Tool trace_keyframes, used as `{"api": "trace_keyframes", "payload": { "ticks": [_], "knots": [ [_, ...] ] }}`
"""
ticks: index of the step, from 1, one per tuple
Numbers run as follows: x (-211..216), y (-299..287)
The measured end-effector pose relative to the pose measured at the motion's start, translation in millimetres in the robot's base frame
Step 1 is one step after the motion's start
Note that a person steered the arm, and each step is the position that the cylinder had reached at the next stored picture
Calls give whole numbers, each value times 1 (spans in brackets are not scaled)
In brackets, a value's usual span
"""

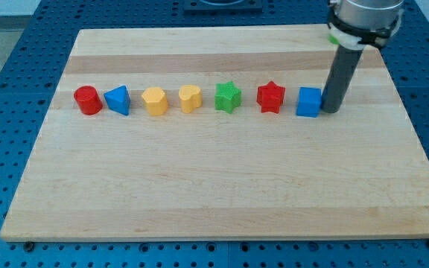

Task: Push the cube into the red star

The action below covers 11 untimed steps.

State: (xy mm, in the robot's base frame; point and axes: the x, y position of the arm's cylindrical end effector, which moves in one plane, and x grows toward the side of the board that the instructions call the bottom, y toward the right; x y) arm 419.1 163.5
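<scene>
A blue cube (308, 102) sits on the wooden board at the right end of a row of blocks. A red star (271, 97) lies just to its left, a small gap apart. My tip (330, 111) is down on the board right against the cube's right side, touching or nearly touching it. The dark rod rises from there toward the view's top right.
The row continues to the left: a green star (228, 97), a yellow heart (190, 98), a yellow hexagon (155, 100), a blue triangle (118, 100) and a red cylinder (88, 100). The wooden board (214, 186) lies on a blue perforated table.
</scene>
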Motion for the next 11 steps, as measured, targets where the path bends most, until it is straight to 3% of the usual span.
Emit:
{"api": "trace_keyframes", "payload": {
  "ticks": [3, 7, 11],
  "knots": [
    [-28, -16],
    [-23, -106],
    [-27, -138]
  ]
}}
